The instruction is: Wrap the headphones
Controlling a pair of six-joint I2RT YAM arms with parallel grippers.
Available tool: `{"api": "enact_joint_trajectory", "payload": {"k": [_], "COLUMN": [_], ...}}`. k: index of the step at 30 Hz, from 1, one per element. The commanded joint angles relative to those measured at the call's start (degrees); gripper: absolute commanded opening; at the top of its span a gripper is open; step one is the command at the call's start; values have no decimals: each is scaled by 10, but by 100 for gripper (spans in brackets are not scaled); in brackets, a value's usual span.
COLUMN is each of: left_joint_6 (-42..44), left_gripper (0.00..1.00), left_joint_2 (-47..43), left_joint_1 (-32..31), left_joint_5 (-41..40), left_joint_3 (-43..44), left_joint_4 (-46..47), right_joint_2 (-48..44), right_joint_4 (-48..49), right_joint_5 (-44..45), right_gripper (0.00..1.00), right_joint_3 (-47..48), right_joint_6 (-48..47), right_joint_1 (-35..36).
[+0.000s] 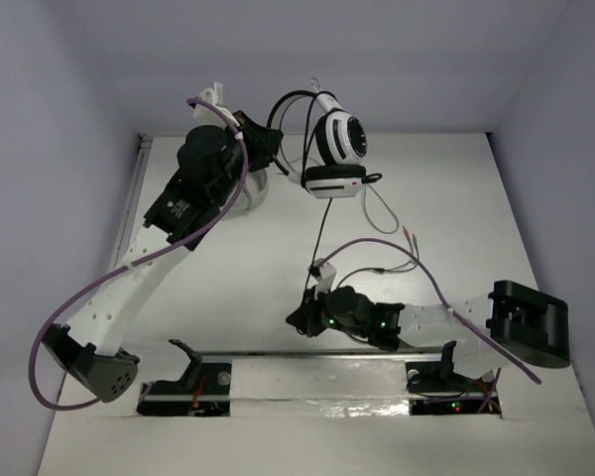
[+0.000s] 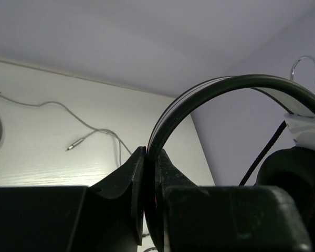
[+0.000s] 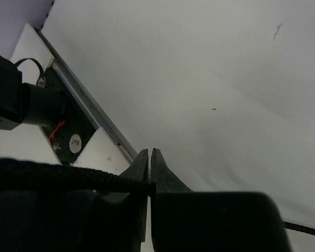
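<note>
Left gripper (image 2: 146,157), raised, clamps headphones (image 1: 339,139) by headband (image 2: 210,92); right gripper (image 3: 149,157), low, apparently pinches cable (image 3: 68,178).

Left of the right claw (image 3: 149,157) the white tabletop (image 1: 228,288) lies bare, open for a pass. Beyond it 2 lines bar the way: the thin black braided cable (image 1: 321,233) rising to the glossy white-and-black over-ear headphones (image 1: 339,139), and a loose thin grey cable (image 1: 382,213) further right. The left claw (image 2: 147,157) sits near the pale back wall (image 1: 377,59).
</note>
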Motion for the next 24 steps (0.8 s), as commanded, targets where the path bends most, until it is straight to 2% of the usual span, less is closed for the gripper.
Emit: {"api": "enact_joint_trajectory", "payload": {"k": [1, 5, 9, 13, 17, 22, 24], "left_joint_6": [-57, -84, -64, -69, -45, -8, 12], "left_gripper": [0, 0, 0, 0, 0, 0, 0], "left_joint_2": [-5, 6, 11, 4, -9, 0, 5], "left_joint_1": [7, 38, 38, 38, 9, -80, -104], "left_joint_5": [-67, -54, -128, -167, -220, -319, -333], "left_joint_3": [-2, -44, -69, -133, -227, -294, -322], "left_joint_4": [118, 136, 123, 149, 168, 161, 163], "right_joint_2": [29, 64, 81, 90, 76, 12, -18], "right_joint_4": [-62, -110, -201, -261, -341, -471, -527], "right_joint_5": [48, 70, 115, 136, 152, 188, 202], "right_gripper": [0, 0, 0, 0, 0, 0, 0], "right_joint_3": [50, 101, 160, 219, 265, 324, 344], "right_joint_6": [14, 6, -6, -14, -21, -39, -47], "right_joint_1": [37, 78, 119, 134, 147, 147, 147]}}
